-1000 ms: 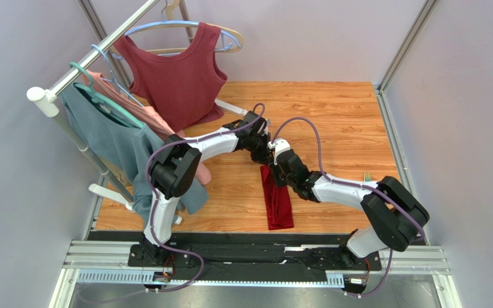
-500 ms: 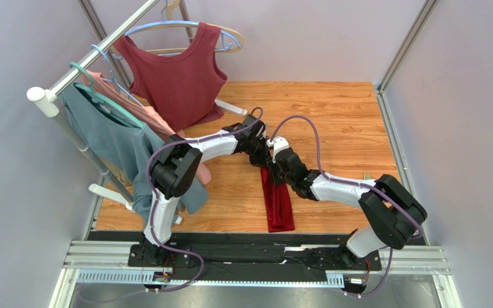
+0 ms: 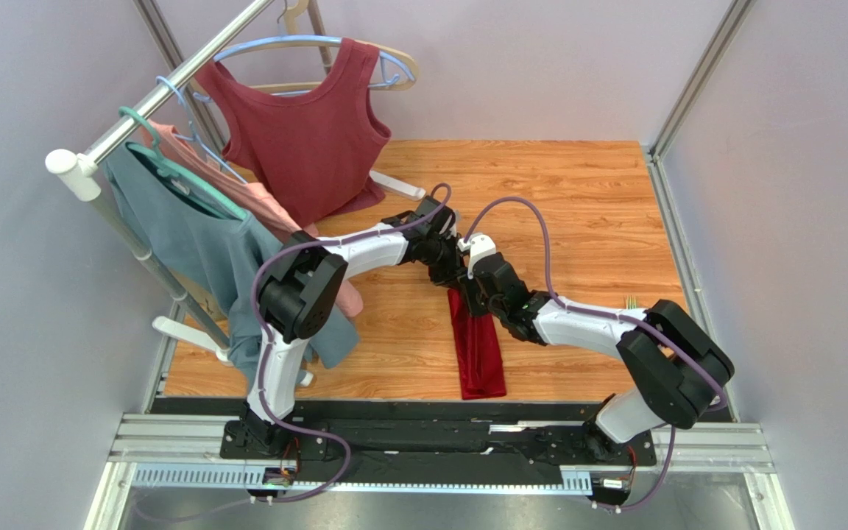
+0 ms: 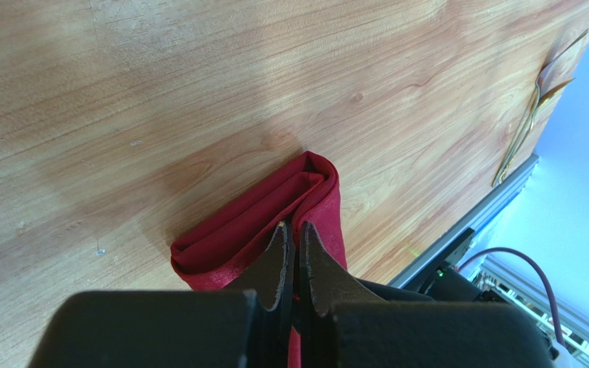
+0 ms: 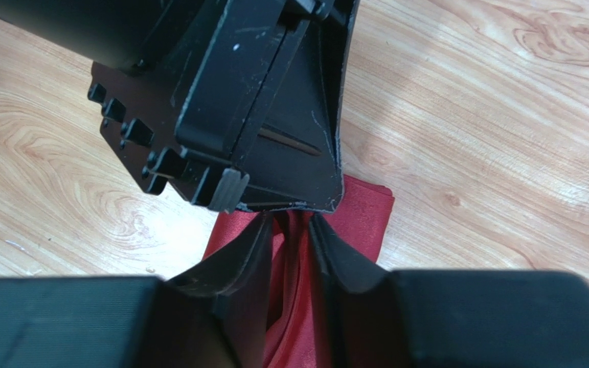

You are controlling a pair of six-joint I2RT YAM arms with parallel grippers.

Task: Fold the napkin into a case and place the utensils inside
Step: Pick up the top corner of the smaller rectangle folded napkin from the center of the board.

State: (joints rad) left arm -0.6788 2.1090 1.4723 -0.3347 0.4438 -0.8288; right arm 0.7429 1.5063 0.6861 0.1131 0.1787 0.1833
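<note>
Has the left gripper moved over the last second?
Yes: the left gripper has slid slightly toward the near rail, away from the hanging maroon top.

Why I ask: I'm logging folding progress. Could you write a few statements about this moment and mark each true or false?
1. The bright crimson shiny cloth napkin lies spread out as a full square. False: it is folded into a narrow strip on the wooden table.
2. The left claw is shut on the napkin's far end. True.
3. The slim gold metal utensils sit inside the napkin. False: they lie apart from it, near the table's right edge.
4. The dull maroon sleeveless top hangs from the rack. True.
</note>
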